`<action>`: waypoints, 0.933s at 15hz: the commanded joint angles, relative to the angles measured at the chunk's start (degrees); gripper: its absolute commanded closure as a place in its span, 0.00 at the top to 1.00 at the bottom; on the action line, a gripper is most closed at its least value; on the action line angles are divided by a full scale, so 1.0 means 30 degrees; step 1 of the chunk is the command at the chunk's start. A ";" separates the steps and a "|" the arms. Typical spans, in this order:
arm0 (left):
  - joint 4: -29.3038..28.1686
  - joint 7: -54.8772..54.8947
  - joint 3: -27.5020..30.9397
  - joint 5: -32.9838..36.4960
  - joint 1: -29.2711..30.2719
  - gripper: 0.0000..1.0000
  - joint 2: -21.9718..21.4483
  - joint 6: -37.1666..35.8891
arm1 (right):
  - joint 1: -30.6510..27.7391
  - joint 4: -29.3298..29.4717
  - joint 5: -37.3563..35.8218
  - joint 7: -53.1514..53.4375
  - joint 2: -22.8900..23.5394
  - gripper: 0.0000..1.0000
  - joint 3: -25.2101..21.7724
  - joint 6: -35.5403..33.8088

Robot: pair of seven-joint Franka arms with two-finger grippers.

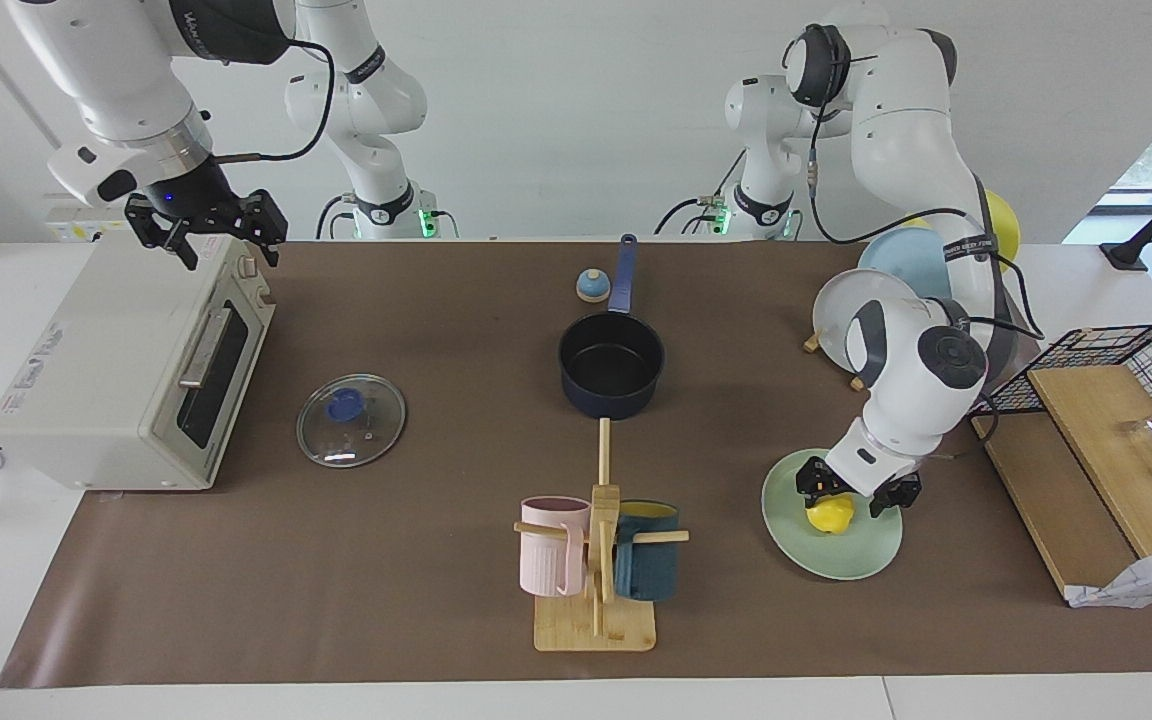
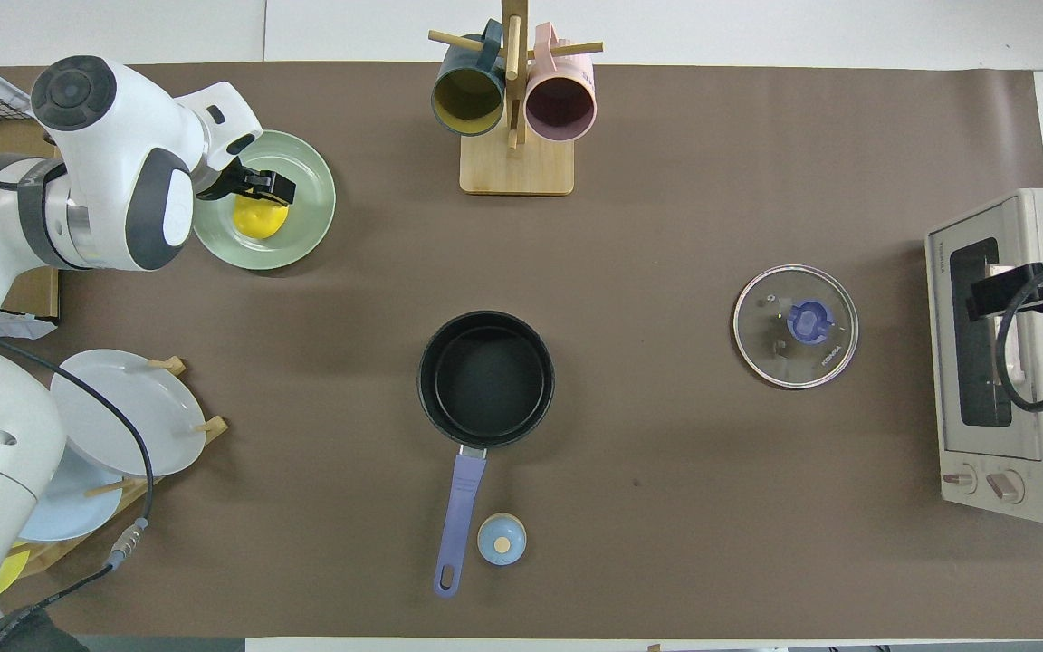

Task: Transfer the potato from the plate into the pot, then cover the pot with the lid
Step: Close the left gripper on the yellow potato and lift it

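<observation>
The yellow potato (image 1: 829, 514) lies on the mint-green plate (image 1: 841, 555) toward the left arm's end of the table; the overhead view shows the potato (image 2: 258, 220) and the plate (image 2: 304, 237) too. My left gripper (image 1: 851, 500) is down at the plate, open, with its fingers on either side of the potato; it also shows in the overhead view (image 2: 259, 195). The navy pot (image 1: 611, 362) stands empty mid-table, handle toward the robots. The glass lid (image 1: 350, 420) lies flat between the pot and the oven. My right gripper (image 1: 226, 248) waits open, up over the toaster oven.
A toaster oven (image 1: 126, 370) stands at the right arm's end. A wooden mug rack (image 1: 596, 560) with a pink and a dark blue mug stands farther from the robots than the pot. A small bell (image 1: 592, 286) sits beside the pot handle. A plate rack (image 1: 876, 310) and a wire basket (image 1: 1126, 375) stand near the left arm.
</observation>
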 commanded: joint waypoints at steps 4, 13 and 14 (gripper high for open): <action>-0.0500 0.0097 0.0192 0.0337 -0.0249 0.90 -0.0095 0.0707 | -0.0329 -0.0151 0.0373 -0.0037 -0.0227 1.00 0.0159 -0.0233; 0.0935 -0.1244 0.0221 -0.0974 -0.0249 0.00 -0.1523 -0.2684 | -0.0329 -0.0151 0.0373 -0.0037 -0.0256 1.00 0.0159 -0.0233; 0.0790 -0.2614 0.0221 -0.1271 -0.0336 0.00 -0.2314 -0.3097 | -0.0329 -0.0151 0.0373 -0.0037 -0.0227 1.00 0.0159 -0.0233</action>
